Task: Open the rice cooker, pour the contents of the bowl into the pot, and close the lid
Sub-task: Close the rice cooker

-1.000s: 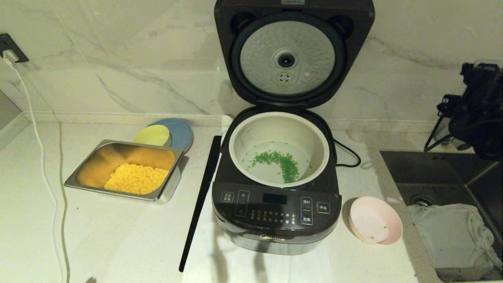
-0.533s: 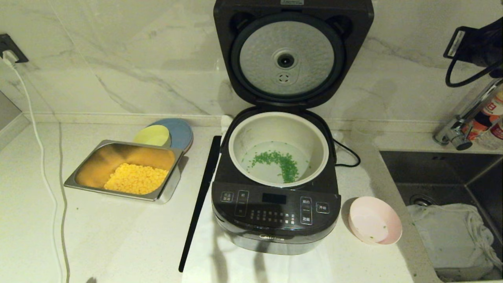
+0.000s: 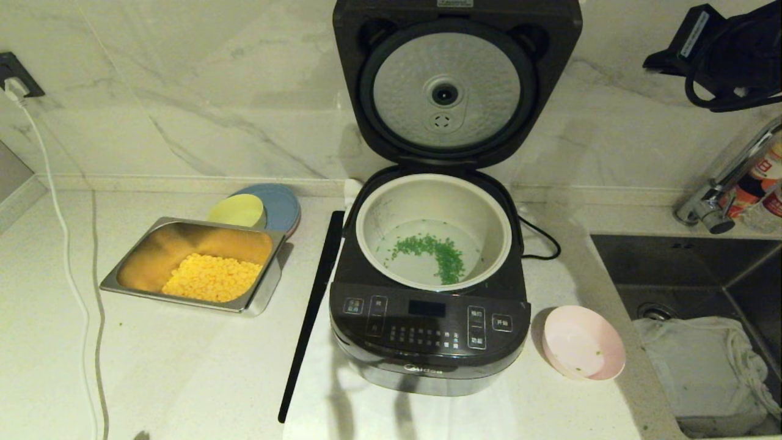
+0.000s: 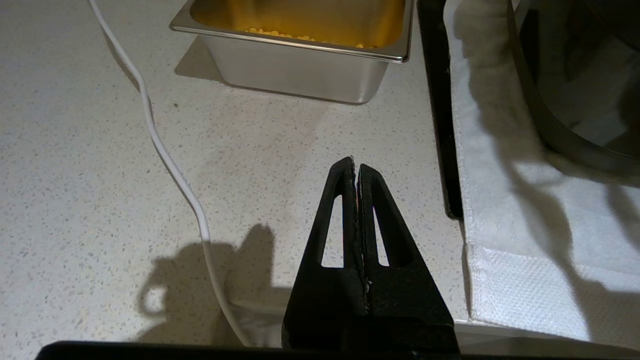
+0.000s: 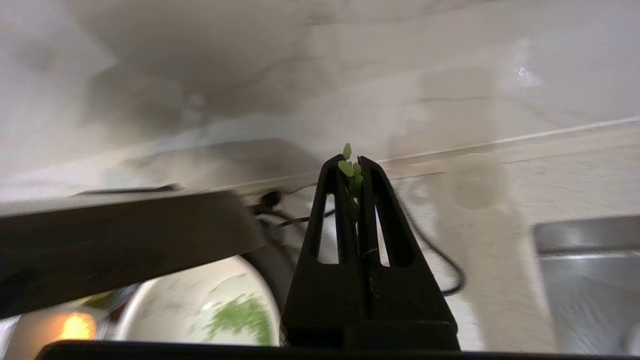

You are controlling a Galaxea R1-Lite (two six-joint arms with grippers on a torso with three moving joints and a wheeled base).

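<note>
Left gripper (image 4: 356, 167): fingers pressed together, low over the counter.
Rice cooker (image 3: 429, 330): lid (image 3: 455, 79) upright, green bits (image 3: 435, 250) in pot (image 3: 369, 226).
Bowl (image 3: 583, 342): just right of cooker.
Right gripper (image 5: 354, 170): raised high, closed, green bits stuck between the tips.

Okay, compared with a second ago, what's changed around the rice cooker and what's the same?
Only the right arm moved: its right gripper, jaws shut, rose from low above the sink to high at the right, then shifted left toward the raised lid. Nothing was grasped or released. The rice cooker, green bits in the pot and the pink bowl stayed put.
</note>
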